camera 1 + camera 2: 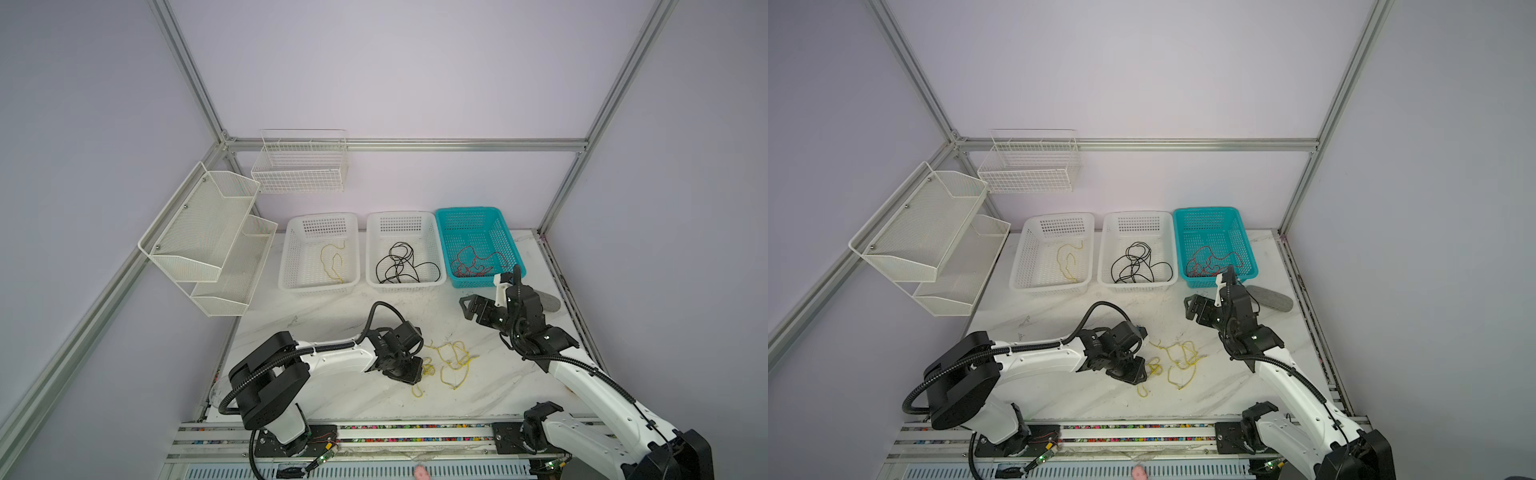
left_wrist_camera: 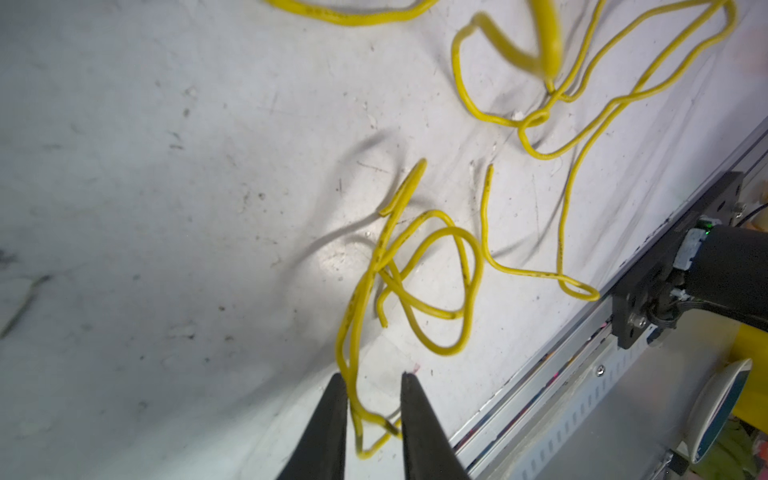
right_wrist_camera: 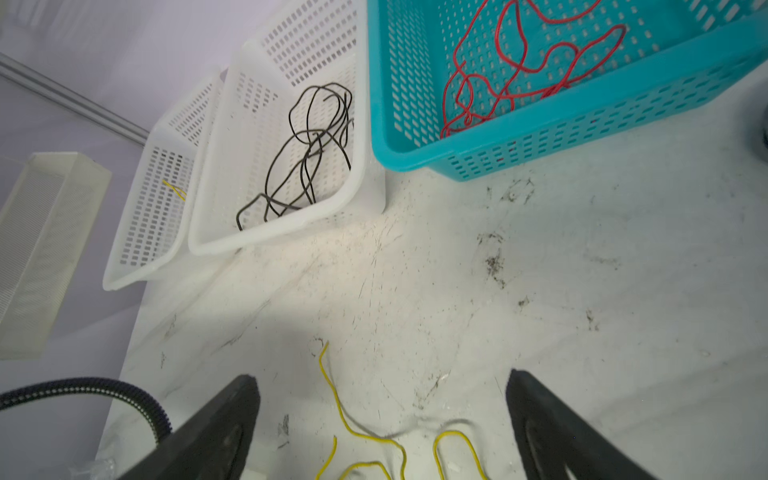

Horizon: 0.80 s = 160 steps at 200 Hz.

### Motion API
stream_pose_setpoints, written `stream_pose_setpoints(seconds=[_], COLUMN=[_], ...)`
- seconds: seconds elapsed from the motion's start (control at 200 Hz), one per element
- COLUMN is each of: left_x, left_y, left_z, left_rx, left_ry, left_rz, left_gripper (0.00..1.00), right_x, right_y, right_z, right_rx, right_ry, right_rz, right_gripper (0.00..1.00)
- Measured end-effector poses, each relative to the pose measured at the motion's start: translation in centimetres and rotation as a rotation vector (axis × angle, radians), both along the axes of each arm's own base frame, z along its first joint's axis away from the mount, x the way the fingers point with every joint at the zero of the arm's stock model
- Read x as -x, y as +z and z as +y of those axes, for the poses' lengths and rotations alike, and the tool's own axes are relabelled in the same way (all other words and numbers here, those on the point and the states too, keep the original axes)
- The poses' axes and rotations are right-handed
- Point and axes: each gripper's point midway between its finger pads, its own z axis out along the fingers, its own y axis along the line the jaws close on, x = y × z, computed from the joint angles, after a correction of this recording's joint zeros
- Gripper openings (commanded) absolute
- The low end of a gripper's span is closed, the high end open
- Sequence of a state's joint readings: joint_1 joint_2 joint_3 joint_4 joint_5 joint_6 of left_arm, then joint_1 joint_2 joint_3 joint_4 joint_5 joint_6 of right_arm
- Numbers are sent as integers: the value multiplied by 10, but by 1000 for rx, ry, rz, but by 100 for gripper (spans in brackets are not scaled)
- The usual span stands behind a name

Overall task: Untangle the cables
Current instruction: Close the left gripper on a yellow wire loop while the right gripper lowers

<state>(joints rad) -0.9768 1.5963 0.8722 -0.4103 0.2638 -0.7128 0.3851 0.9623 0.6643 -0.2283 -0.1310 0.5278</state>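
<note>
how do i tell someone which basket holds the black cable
Three plastic baskets line the table's far edge. It is the middle basket, white, between another white basket and a teal basket. Only it holds a black cable.

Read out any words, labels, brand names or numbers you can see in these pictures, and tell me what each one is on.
No text can be read in any view.
Yellow cables: faint dark marks along the sheath, possibly print, too blurred to read.
Teal basket: no label visible.
</note>
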Motion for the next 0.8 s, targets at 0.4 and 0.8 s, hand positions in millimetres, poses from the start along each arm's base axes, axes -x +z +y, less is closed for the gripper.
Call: stream_pose_setpoints(seconds=[0.4,0.8], left_x=[-2,-42], left_y=[1,59], left_z=[0,37], left_rx=[-3,8], left_ry=[-6,81], left_rz=[-14,-186], left_gripper=[0,0], right_x=[38,54], right_y=[-21,-40], right_z=[1,2], right_rx=[-25,-26], right_ry=[11,18], right_rz=[72,126], right_gripper=[89,85])
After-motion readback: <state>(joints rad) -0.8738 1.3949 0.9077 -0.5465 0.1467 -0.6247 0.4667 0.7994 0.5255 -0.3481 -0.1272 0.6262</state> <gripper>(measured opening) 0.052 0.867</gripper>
